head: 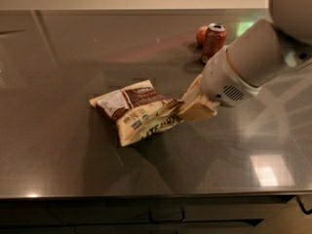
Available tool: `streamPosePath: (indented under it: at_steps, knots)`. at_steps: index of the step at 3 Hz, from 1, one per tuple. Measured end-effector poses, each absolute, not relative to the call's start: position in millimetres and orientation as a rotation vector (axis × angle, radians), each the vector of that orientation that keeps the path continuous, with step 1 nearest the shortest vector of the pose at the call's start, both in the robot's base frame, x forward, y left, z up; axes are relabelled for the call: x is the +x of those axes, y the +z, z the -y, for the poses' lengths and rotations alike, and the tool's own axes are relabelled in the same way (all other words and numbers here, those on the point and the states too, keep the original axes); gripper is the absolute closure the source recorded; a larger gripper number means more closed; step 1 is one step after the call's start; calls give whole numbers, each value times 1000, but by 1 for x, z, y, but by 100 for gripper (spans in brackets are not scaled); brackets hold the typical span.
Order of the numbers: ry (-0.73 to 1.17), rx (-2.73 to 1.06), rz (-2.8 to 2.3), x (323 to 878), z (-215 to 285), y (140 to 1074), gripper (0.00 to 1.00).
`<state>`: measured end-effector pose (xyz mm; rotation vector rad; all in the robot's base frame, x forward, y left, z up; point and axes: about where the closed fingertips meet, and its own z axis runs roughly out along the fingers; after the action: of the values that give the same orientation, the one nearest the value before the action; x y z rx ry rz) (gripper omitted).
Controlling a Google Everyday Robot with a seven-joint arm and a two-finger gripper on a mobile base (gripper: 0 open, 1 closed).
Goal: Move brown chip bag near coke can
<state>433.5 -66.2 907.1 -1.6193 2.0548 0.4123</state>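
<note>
The gripper [188, 112] is pinching the right edge of the brown chip bag [132, 109], with open counter [73, 169] stretching toward the coke can [214, 41].

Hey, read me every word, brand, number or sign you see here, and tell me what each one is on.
Nothing can be quoted as it reads.
brown chip bag: printed lettering, too blurred to read.
white label panel on that bag: too small to read.
coke can: no legible wording.
hand, clamped on the bag's right edge: no markings visible.
</note>
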Motion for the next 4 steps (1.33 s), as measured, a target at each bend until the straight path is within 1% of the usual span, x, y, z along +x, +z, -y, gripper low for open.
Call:
streamPosePath:
  at_steps: [1, 4]
  knots:
    - [373, -1643, -2039, 475, 89, 931, 100]
    - [436, -1707, -1978, 601, 150, 937, 100]
